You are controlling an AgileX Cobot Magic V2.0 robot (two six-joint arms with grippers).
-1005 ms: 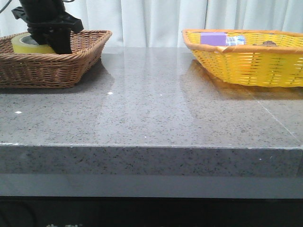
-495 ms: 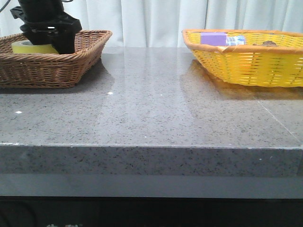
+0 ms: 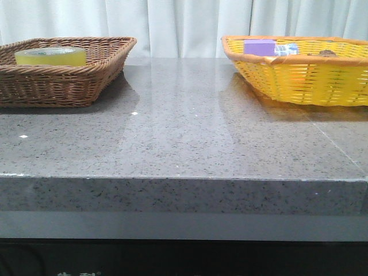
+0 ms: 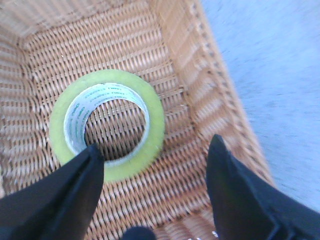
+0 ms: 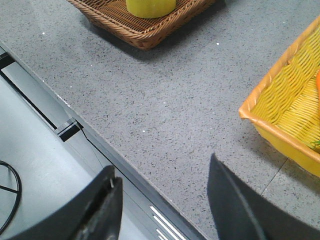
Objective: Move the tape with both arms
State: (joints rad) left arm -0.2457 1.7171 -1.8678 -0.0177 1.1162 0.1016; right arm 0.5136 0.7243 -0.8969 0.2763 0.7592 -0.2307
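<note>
The tape [image 3: 50, 56], a yellow roll with a white core, lies flat inside the brown wicker basket [image 3: 57, 86] at the far left of the table. Neither arm shows in the front view. In the left wrist view my left gripper [image 4: 156, 145] hangs open above the basket [image 4: 200, 100]. The tape [image 4: 156, 120] sits below it, just off one finger, with nothing between the fingers. My right gripper [image 5: 162, 164] is open and empty over the table's front edge, far from the tape [image 5: 150, 6].
A yellow woven basket [image 3: 299, 80] stands at the far right, holding a purple box [image 3: 259, 47] and a small bottle [image 3: 286, 49]. The grey speckled table [image 3: 184, 132] stretches between the two baskets. A white curtain hangs behind.
The left arm, which stood over the tape in the brown basket, has lifted out of the front view. The tape is left lying flat in the basket.
</note>
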